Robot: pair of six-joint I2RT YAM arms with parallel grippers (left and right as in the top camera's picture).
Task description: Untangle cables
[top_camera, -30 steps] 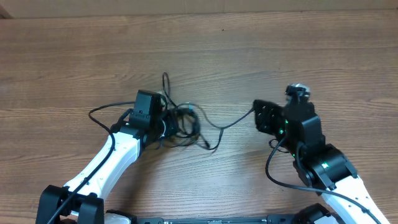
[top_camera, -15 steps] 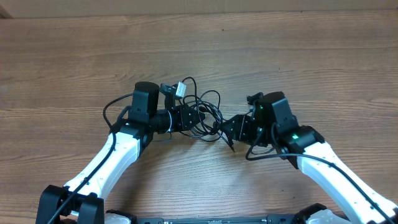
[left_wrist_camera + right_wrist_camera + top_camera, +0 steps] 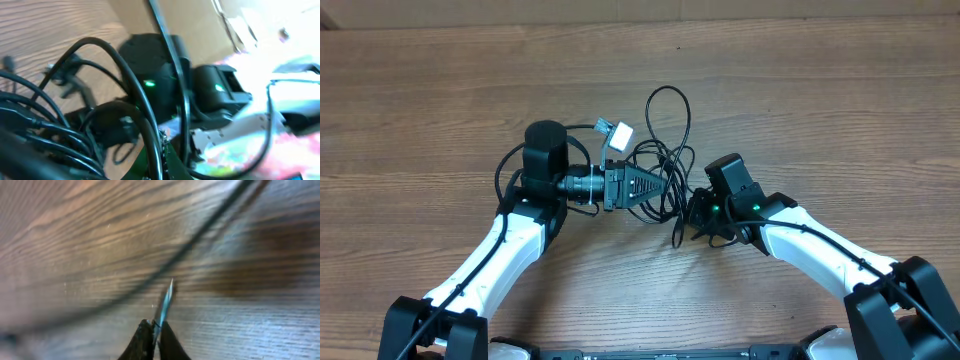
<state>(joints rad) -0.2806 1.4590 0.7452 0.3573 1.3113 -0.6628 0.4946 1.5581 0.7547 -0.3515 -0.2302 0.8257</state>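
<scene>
Wood-grain table [image 3: 440, 80] holds the cables [image 3: 665, 165] at its middle, a tangle clamped in the left end effector [image 3: 660, 188]. Just beside it sits the right end effector [image 3: 695, 212], pinched closed — whether on a strand, I cannot tell.

Overhead evenly lit, sharp; left wrist glare top right; both wrists blurred.

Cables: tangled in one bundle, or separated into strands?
Tangled. In the overhead view, the cables loop and cross in one clump where the left gripper and right gripper meet.
</scene>
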